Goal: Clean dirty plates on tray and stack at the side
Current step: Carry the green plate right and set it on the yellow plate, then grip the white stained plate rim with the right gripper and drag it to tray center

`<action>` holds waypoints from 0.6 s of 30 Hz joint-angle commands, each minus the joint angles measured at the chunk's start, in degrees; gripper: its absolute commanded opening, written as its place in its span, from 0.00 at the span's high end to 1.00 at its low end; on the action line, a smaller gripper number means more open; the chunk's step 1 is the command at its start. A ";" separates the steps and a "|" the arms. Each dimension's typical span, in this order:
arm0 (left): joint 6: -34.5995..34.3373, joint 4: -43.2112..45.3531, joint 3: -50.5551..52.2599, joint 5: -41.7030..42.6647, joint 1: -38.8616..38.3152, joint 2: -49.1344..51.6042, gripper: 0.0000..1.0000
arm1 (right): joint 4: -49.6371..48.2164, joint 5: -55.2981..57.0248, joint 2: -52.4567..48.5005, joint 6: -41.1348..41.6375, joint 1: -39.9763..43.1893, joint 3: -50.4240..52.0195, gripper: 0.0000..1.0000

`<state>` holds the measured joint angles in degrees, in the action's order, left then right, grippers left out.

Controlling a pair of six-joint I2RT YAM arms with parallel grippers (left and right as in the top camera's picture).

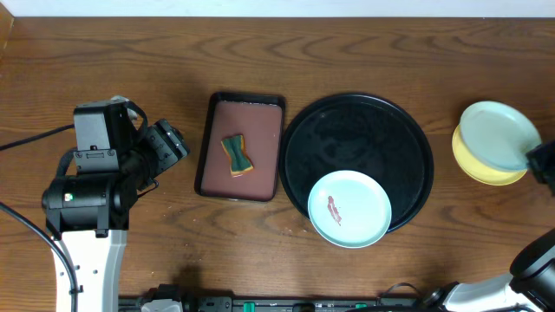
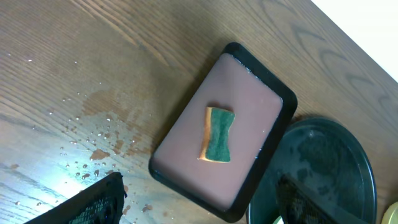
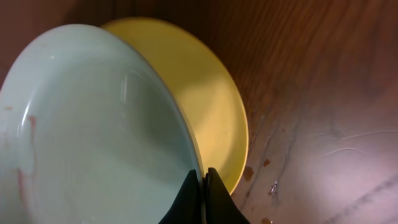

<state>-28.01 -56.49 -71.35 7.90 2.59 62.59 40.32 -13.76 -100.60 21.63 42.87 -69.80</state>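
Note:
A mint-green plate (image 1: 349, 208) with a red-brown smear lies on the front of the round black tray (image 1: 357, 130). At the right, my right gripper (image 1: 531, 160) is shut on the rim of a second mint-green plate (image 1: 496, 132), holding it over the pale yellow plate (image 1: 486, 169) on the table. The right wrist view shows the fingers (image 3: 203, 182) pinching the green plate (image 3: 93, 130) above the yellow plate (image 3: 214, 106). My left gripper (image 2: 199, 205) is open and empty, above the table beside the brown tray. The black tray (image 2: 323, 168) shows there too.
A rectangular brown tray (image 1: 241, 146) with a black rim holds a green-and-yellow sponge (image 1: 237, 155), left of the black tray; both show in the left wrist view, tray (image 2: 186, 162) and sponge (image 2: 218, 134). Water drops (image 2: 87, 155) wet the table near it.

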 commanded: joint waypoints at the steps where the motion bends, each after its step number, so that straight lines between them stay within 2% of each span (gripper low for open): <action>1: 1.29 0.24 -1.03 0.68 0.39 0.17 0.22 | -2.47 -0.87 -0.07 -2.01 -0.17 1.68 0.99; 2: 1.44 0.22 -1.03 0.68 0.39 0.22 0.22 | -3.15 -0.24 -0.07 -1.97 -0.20 1.66 0.95; 3: 1.44 0.20 -1.03 0.68 0.39 0.22 0.21 | -3.67 0.35 -0.07 -1.97 -0.20 1.64 0.85; 4: 1.44 0.17 -1.03 0.70 0.39 0.22 0.22 | -3.74 0.94 -0.02 -1.90 -0.13 1.51 0.67; 5: 1.44 0.15 -1.03 0.70 0.39 0.22 0.21 | -3.72 1.14 0.00 -1.53 -0.04 1.31 0.57; 7: 1.44 0.07 -1.03 0.70 0.39 0.22 0.21 | -3.45 0.76 0.42 -1.49 -0.11 1.01 0.48; 10: 1.44 0.04 -1.03 0.70 0.31 0.22 0.22 | -3.34 -4.15 2.60 -2.05 -1.14 0.98 0.47; 13: 1.46 0.24 -1.03 0.72 0.07 0.24 0.21 | -3.43 -15.04 6.12 -6.73 -4.22 0.98 0.50; 16: 2.93 0.24 -1.03 0.74 -0.85 0.28 0.22 | -0.48 -22.99 10.34 -11.85 -11.13 1.01 0.53; 18: 3.74 0.20 -1.03 0.81 -1.77 0.28 0.21 | 3.67 -22.03 11.93 -14.29 -16.68 1.01 0.53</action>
<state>-26.85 -56.36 -71.35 8.67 2.00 62.59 41.01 -28.23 -92.16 13.74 33.30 -67.94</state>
